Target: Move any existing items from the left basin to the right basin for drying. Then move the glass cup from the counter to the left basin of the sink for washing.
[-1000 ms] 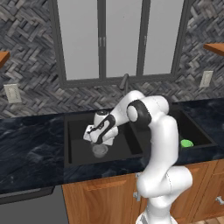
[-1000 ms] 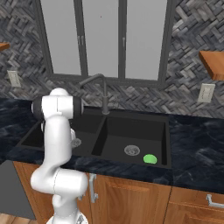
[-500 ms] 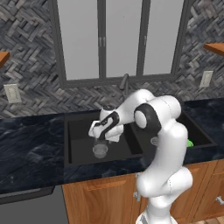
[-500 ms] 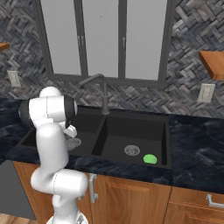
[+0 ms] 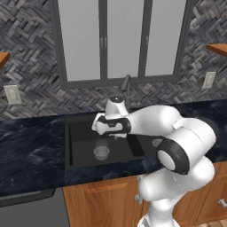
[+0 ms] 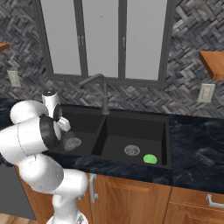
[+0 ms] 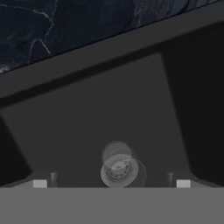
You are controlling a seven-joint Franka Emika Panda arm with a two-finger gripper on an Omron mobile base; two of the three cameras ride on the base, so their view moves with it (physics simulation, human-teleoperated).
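My open claw (image 7: 111,183) hangs above the small clear glass tumbler (image 5: 101,152) standing in the matte black sink's left basin (image 5: 82,135).

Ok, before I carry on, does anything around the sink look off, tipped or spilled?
Nothing stands out. The glass cup stands upright over the drain in the left basin, the green lump lies in the right basin, and the pincer hangs above the cup. No spill shows.

clear glass cup (image 5: 101,152), matte black sink (image 5: 75,133)
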